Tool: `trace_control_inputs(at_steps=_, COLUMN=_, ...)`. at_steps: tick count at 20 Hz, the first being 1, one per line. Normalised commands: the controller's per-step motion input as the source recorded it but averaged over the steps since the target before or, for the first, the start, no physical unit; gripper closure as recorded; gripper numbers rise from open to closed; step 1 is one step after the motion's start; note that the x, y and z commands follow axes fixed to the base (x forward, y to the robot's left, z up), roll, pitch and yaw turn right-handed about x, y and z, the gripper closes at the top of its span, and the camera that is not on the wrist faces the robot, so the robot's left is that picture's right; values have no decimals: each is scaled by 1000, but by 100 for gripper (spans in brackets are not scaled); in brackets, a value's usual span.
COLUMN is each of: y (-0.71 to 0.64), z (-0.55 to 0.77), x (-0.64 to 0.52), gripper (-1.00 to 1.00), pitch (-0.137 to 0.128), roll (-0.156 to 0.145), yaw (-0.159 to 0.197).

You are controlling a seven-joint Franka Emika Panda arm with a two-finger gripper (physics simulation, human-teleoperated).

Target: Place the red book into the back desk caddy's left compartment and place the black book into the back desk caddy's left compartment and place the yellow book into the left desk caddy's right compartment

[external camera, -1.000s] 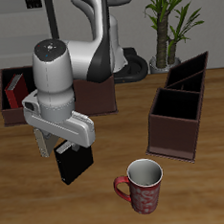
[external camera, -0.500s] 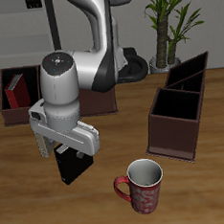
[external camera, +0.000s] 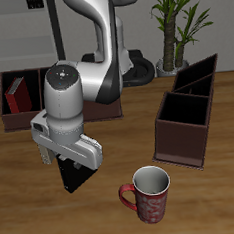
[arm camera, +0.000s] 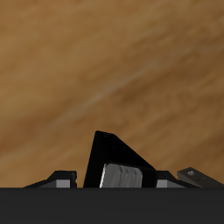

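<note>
Wooden tabletop [external camera: 108,220] spreads beneath the Franka gripper [external camera: 71,169], its fingers open around the upright black book [external camera: 78,175] near the front edge, beside a red patterned mug [external camera: 150,194].

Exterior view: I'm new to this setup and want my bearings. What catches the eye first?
The white gripper hangs low over the black book near the table's front edge. Beside them stands a red mug, with a dark desk caddy farther back.
</note>
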Motion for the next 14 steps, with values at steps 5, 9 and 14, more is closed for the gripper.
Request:
trace_control_inputs(at_steps=5, y=12, z=101, x=-12, gripper=100, pitch=1, roll=11, yaw=-15)
trace_control_inputs(at_steps=9, y=92, z=373, x=15, gripper=100, pitch=13, roll=38, yaw=44)
trace_control_inputs(at_steps=14, y=106, z=553, x=-53, gripper=100, pitch=-15, roll=25, yaw=136)
